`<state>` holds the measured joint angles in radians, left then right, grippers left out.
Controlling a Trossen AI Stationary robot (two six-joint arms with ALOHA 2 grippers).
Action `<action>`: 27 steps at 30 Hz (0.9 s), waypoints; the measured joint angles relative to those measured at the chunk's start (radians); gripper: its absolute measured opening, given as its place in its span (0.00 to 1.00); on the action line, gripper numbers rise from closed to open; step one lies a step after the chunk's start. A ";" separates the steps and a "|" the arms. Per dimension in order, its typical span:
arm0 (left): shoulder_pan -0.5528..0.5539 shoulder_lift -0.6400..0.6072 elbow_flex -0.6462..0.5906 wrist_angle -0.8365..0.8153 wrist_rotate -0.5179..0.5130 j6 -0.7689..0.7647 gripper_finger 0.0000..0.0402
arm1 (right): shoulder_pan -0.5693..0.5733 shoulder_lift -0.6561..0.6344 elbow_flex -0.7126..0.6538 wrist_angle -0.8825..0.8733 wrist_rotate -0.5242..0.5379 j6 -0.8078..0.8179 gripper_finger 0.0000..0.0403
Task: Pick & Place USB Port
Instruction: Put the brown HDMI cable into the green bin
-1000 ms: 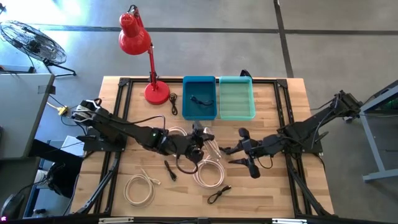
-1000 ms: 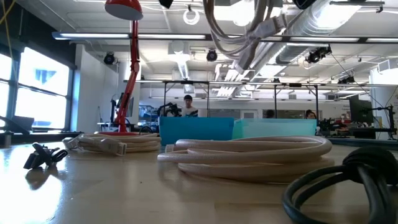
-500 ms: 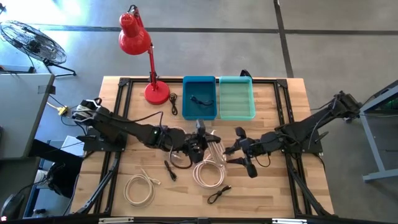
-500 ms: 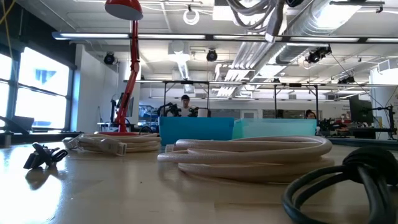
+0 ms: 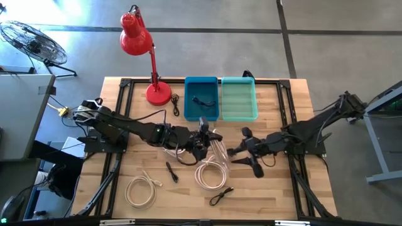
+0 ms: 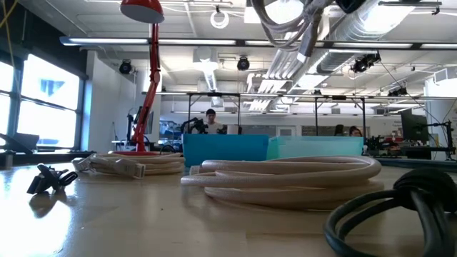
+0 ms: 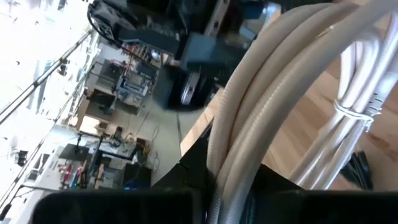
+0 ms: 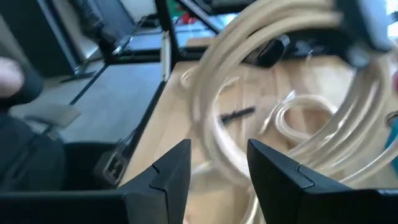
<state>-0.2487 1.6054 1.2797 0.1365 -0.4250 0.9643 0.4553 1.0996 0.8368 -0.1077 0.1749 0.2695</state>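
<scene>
Nearest in the low view, a black cable and a coiled white cable are seen lying on the table. Above mid-table, a white cable bundle is held lifted, with the left gripper clamped on its strands. The bundle is judged light, limp and springy; loops may swing or snag, so a hold near the tied section is preferable. The right gripper is held close beside it, fingers apart and empty. Beyond, a blue bin and a teal bin are set side by side near the far edge, with open room above them.
</scene>
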 joint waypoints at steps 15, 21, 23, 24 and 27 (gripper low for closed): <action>0.000 0.000 0.000 -0.020 0.011 -0.020 0.06 | -0.001 0.031 0.000 0.018 -0.075 0.016 0.44; 0.000 0.000 0.000 -0.018 0.012 -0.024 0.06 | -0.037 0.110 0.000 0.112 -0.069 -0.008 0.51; 0.000 0.000 0.000 -0.017 0.013 -0.024 0.06 | -0.051 0.126 0.000 0.169 -0.096 -0.009 0.53; 0.000 0.000 0.000 -0.017 0.015 -0.025 0.06 | -0.054 0.134 0.000 0.207 -0.115 -0.010 0.54; 0.000 0.000 0.000 -0.018 0.017 -0.027 0.06 | -0.059 0.155 0.000 0.289 -0.165 -0.043 0.55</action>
<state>-0.2489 1.6054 1.2797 0.1185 -0.4076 0.9374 0.3968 1.2546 0.8364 0.1810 0.0101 0.2262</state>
